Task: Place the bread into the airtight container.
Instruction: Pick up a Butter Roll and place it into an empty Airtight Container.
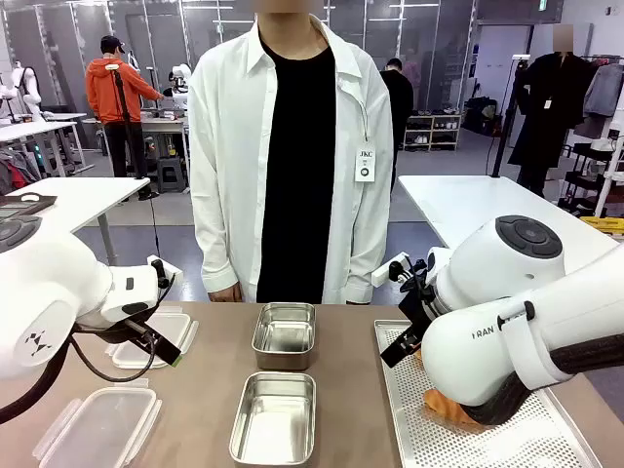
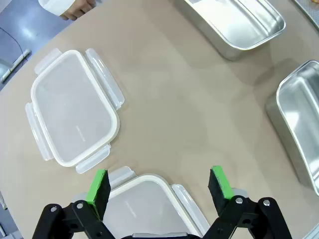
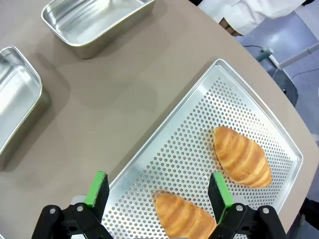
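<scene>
Two golden bread rolls lie on a perforated metal tray (image 3: 199,129): one roll (image 3: 242,156) farther off, the other roll (image 3: 182,217) just beyond my right gripper (image 3: 158,189), which hovers open over the tray's near part. In the front view a roll (image 1: 447,403) peeks out under the right arm. Two open steel containers stand mid-table, the far one (image 1: 284,334) and the near one (image 1: 274,417). My left gripper (image 2: 158,184) is open above two clear plastic lids (image 2: 75,107) (image 2: 144,211), holding nothing.
A person in a white shirt stands at the far edge, a hand (image 1: 224,291) hanging by the table. The steel containers (image 2: 234,22) (image 2: 301,119) sit right of the lids. Bare brown tabletop (image 3: 114,84) lies between the containers and the tray.
</scene>
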